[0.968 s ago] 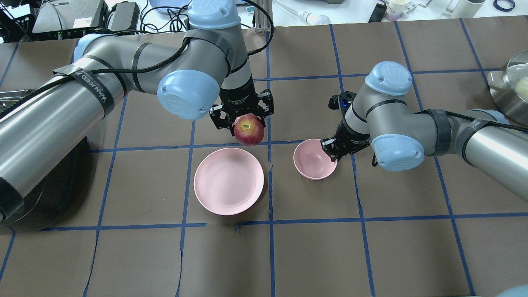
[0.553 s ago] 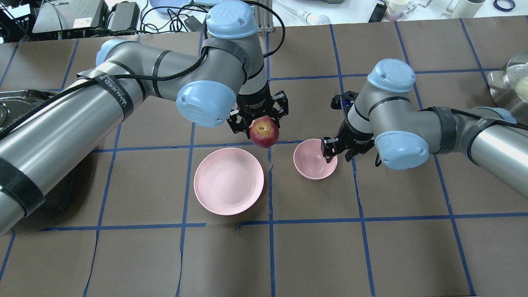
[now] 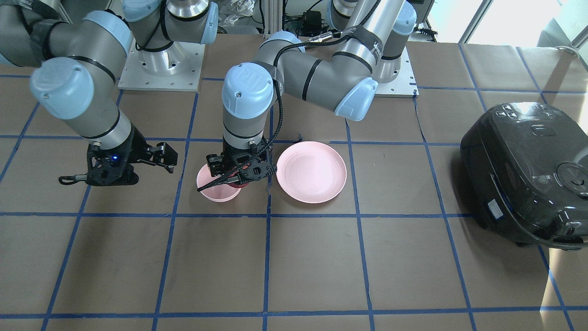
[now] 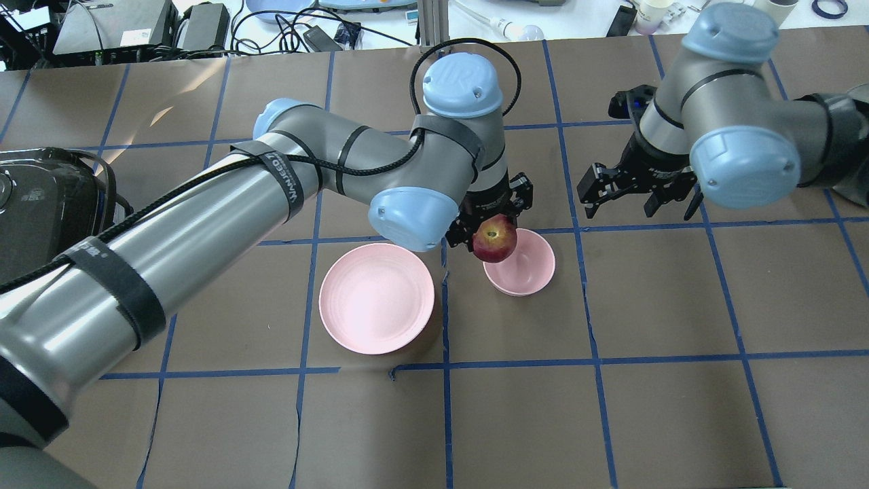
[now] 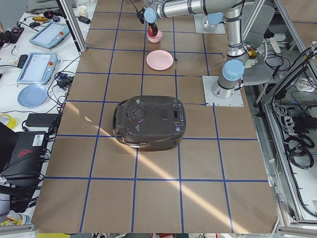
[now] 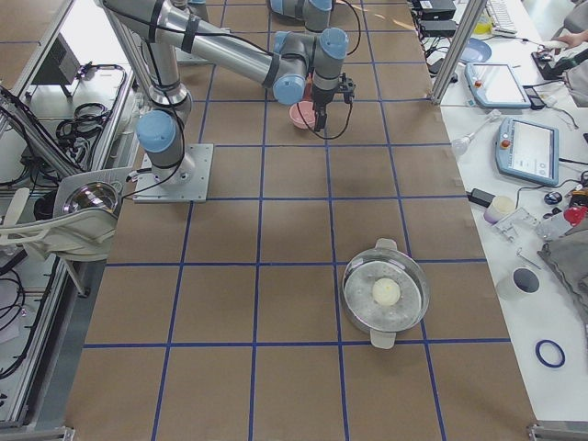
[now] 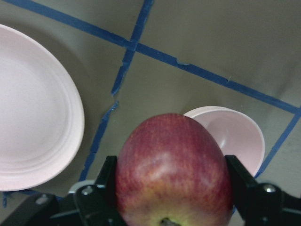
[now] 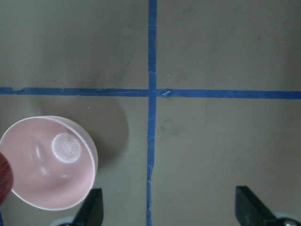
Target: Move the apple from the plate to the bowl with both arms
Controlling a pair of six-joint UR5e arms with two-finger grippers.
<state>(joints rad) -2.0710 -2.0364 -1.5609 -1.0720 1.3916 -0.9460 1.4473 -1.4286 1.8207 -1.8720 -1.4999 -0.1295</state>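
My left gripper (image 4: 493,224) is shut on the red apple (image 4: 495,240) and holds it just above the left rim of the small pink bowl (image 4: 526,268). In the left wrist view the apple (image 7: 174,169) fills the space between the black fingers, with the bowl (image 7: 237,136) above and to its right and the pink plate (image 7: 33,136) to the left. The plate (image 4: 377,297) lies bare to the left of the bowl. My right gripper (image 4: 641,198) is open and empty, raised behind and to the right of the bowl; its wrist view shows the bowl (image 8: 47,162) at lower left.
A black rice cooker (image 3: 523,174) stands at the table's left end, by my left arm (image 4: 204,217). A steel pot with a glass lid (image 6: 386,294) stands at the right end. Blue tape lines (image 4: 445,319) grid the brown table.
My left gripper has carried the apple to the right, from behind the plate to over the bowl. My right gripper has left the bowl's rim, opened and drawn back to the right.
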